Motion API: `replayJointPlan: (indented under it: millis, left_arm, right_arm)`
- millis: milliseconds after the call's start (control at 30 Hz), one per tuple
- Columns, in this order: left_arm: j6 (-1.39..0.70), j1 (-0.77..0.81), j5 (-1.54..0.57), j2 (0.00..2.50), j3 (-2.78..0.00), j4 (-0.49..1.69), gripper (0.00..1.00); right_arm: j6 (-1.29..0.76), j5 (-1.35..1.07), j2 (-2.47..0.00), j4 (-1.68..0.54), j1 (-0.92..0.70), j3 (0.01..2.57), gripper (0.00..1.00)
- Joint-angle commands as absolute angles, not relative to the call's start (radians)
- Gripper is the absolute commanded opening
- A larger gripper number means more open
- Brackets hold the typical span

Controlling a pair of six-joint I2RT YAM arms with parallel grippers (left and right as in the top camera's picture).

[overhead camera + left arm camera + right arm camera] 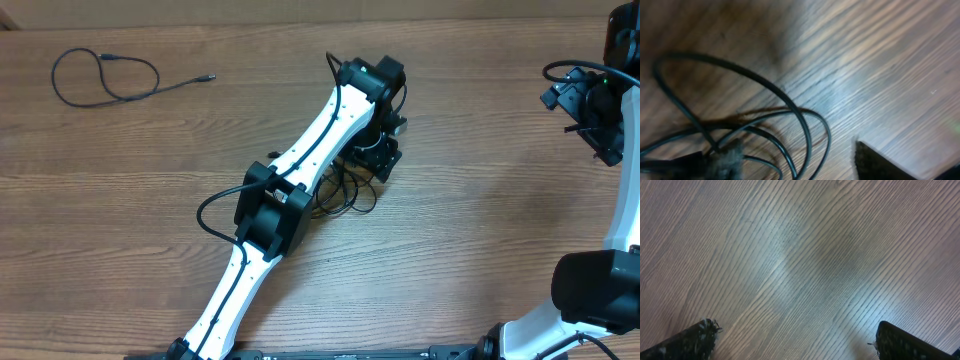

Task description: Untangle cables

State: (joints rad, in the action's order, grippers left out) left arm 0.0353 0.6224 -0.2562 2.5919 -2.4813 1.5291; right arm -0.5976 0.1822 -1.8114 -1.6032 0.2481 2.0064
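My left fingers [879, 161] stand apart, though one is only a blurred grey smudge at the frame's lower left; loops of the cables [801, 120] lie between them on the table [880, 60], their ends cut off by the frame; from overhead the left arm hides much of that tangle at mid-table; my right fingers [907, 342] are spread wide over bare wood, only their tips showing; a separate cable [108, 58] lies looped at the far left, well apart.
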Motion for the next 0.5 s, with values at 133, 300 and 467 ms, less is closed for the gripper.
replayJointPlan:
  millis: [133,300,467]
  left_arm:
    - [0.03,0.629,-0.253,2.564,-2.447,1.528,0.47]
    - [0.03,0.63,-0.212,2.564,-2.442,1.539,0.46]
    - [0.031,0.632,-0.214,2.565,-2.432,1.535,0.47]
  right_arm:
    - [-0.593,0.179,-1.81,-1.599,0.249,2.002,1.0]
    - [-0.594,0.179,-1.81,-1.599,0.249,2.002,1.0]
    - [-0.593,0.179,-1.81,-1.599,0.249,2.002,1.0]
